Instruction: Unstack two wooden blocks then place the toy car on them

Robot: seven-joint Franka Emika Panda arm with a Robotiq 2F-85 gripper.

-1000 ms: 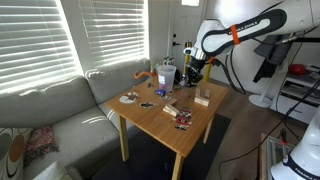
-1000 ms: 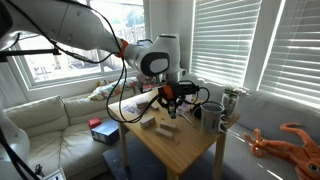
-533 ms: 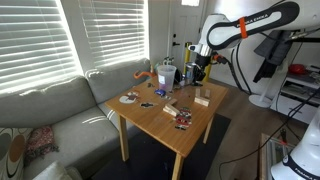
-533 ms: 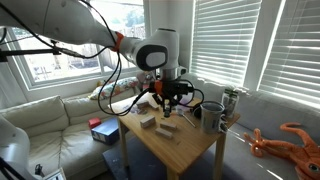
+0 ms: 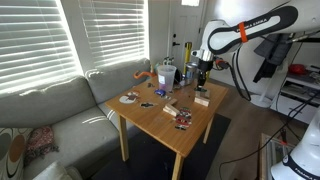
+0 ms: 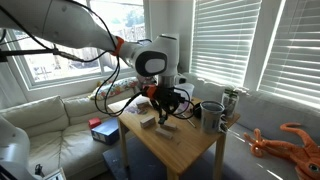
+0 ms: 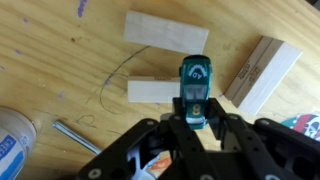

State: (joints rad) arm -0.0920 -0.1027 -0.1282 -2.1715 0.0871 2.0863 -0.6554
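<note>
Toy car (image 7: 196,82) sat pinched between the fingers of your gripper (image 7: 196,110). The jaws were closed narrow on its 2 sides, with nothing else in the grip. The car's long axis ran up-down in the wrist view, in line with the gripper's reach. That put it crosswise to the middle block (image 7: 153,92), whose long axis ran left-right. I could not tell which end was the car's front; the teal end with a pale mark pointed away from the palm. The car covered the right end of the middle block, but whether it touched or hung just over it, I could not tell.

Count in the wrist view: 1 car and 3 pale wooden pieces.
- Upper block (image 7: 166,30) lay flat, parallel to the middle block, with bare wood between the 2.
- Right-hand block (image 7: 262,75) looked thicker and lay on a diagonal just beside the car, clear of the other 2.
- At lower left were 1 thin metal rod (image 7: 72,133) and 1 blue-and-white container (image 7: 12,140).

In both exterior views you had the gripper (image 5: 199,74) (image 6: 165,110) low over the table (image 5: 160,128), on the side nearest the arm and close to that edge. A cluster of cups (image 5: 165,73) crowded the window end. Small items (image 5: 182,120) lay near the front edge. The widest bare wood was the table's near corner in an exterior view.
</note>
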